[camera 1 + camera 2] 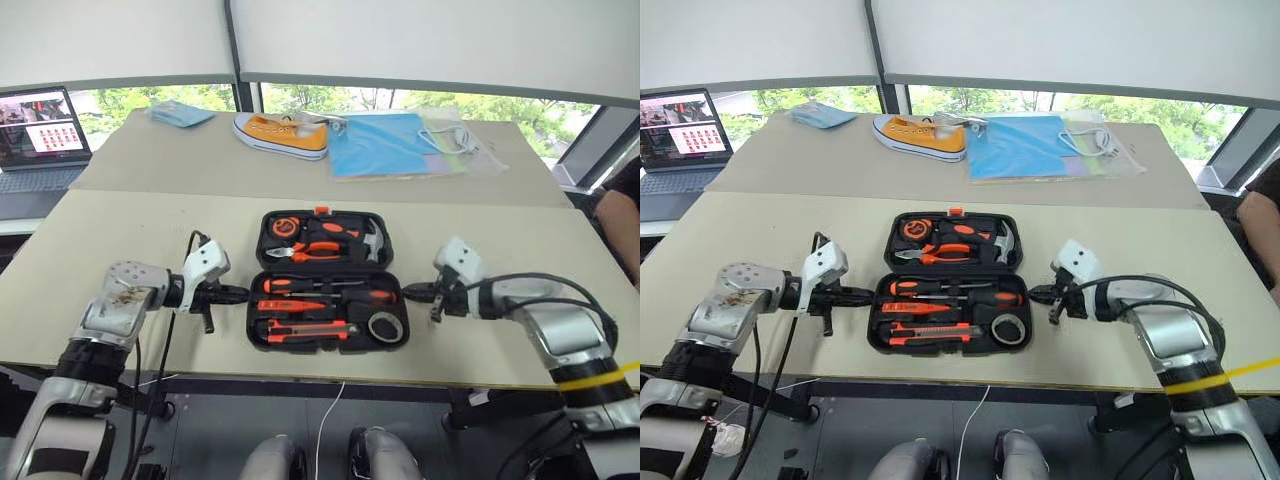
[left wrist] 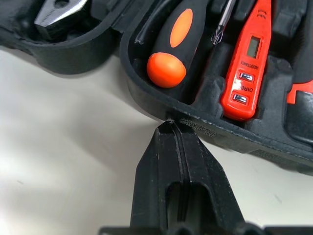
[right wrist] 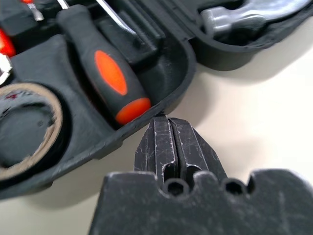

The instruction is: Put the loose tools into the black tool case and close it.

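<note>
The black tool case (image 1: pixel 326 281) is seen lying open on the near table (image 1: pixel 120 250), just in front of the robot, with its two halves spread flat — the far half holding the pliers (image 1: pixel 318 250), the hammer (image 1: pixel 372 241) and the round tape measure (image 1: pixel 285 228), the near half holding the loose tools. In the near half, two orange-and-black-handled screwdrivers (image 1: pixel 300 285) are laid in the row nearest the hinge, with handles at opposite ends; the slim orange tester pen (image 1: pixel 290 305) is set just below them, the orange-black utility knife (image 1: pixel 305 331) lies along the front edge, and the small black tape roll (image 1: pixel 385 327) is seated in the corner on the robot's right. The left gripper (image 1: pixel 243 294) is held at the left edge of the near half, its two black fingers pressed together with nothing between them; in the left wrist view their tips are placed right at the case's rim, beside the rounded orange end of a screwdriver handle. The right gripper (image 1: pixel 408 292) is held at the opposite edge, likewise fully closed and empty, its tips meeting the rim next to the other screwdriver's handle. On the far table an orange sneaker (image 1: pixel 281 134) and a blue folder (image 1: pixel 385 143) are seen, and a laptop (image 1: pixel 38 140) is open at the left.
</note>
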Robot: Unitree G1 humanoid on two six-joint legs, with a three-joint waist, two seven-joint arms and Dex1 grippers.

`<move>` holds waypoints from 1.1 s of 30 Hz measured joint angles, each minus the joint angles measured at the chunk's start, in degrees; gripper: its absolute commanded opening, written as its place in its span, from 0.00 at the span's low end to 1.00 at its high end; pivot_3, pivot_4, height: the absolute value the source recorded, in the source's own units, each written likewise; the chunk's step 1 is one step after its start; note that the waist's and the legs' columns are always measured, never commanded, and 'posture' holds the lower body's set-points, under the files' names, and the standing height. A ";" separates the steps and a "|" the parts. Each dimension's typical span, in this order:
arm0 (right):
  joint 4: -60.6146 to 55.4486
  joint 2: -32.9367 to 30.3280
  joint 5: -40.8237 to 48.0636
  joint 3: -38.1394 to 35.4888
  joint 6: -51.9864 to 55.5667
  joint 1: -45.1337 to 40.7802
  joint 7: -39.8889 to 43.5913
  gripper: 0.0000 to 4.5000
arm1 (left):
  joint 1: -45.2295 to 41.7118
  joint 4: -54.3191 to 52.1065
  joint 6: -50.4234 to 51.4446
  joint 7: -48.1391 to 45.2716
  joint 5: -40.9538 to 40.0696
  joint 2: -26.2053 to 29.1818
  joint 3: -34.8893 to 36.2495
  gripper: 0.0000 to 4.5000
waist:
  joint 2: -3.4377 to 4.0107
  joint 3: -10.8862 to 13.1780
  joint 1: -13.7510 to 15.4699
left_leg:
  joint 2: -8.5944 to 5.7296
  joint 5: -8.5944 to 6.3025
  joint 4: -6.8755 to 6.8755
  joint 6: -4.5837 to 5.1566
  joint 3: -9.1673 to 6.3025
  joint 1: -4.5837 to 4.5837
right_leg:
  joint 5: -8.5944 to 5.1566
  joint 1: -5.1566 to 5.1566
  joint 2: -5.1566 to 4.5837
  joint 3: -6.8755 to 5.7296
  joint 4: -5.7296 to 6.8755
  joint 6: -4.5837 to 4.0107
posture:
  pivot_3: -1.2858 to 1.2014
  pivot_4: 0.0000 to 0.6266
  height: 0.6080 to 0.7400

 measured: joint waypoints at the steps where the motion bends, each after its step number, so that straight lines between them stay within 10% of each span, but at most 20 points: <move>1: -1.35 -0.14 0.03 -0.25 0.49 1.01 0.02 0.00 | 0.79 -0.99 0.02 -0.91 -0.02 0.49 -0.04 0.00 | 0.00 0.00 -0.02 | 0.00 0.00 0.00 -0.01 0.01 0.03 | -0.01 0.01 0.00 0.02 0.02 -0.01 | 0.52 0.24 0.84; 11: -7.33 -0.71 0.29 -2.41 2.10 7.57 -1.35 0.00 | 1.55 0.77 -4.48 -0.78 1.52 0.99 -0.87 0.00 | 0.00 0.00 0.26 | -0.01 -0.08 0.03 -0.15 0.01 0.07 | -0.03 0.04 -0.05 0.07 0.05 0.02 | 0.52 0.24 0.84; 24: 4.48 3.23 4.75 -8.95 15.08 -11.49 -8.17 1.00 | -21.20 24.58 18.33 5.67 -3.13 -2.31 6.21 0.95 | -0.15 0.06 0.24 | 0.03 0.16 0.08 -0.09 0.00 0.06 | 0.07 -0.01 -0.02 0.03 0.34 0.10 | 0.52 0.24 0.84; 33: 26.40 13.56 1.82 -7.01 19.52 -26.21 -18.73 1.00 | -32.47 41.45 23.53 16.66 -1.80 -11.97 7.12 0.99 | -0.17 0.06 -0.48 | -0.12 0.18 -0.08 0.01 0.07 -0.27 | 0.33 -0.08 0.11 -0.13 0.27 -0.33 | 0.52 0.24 0.84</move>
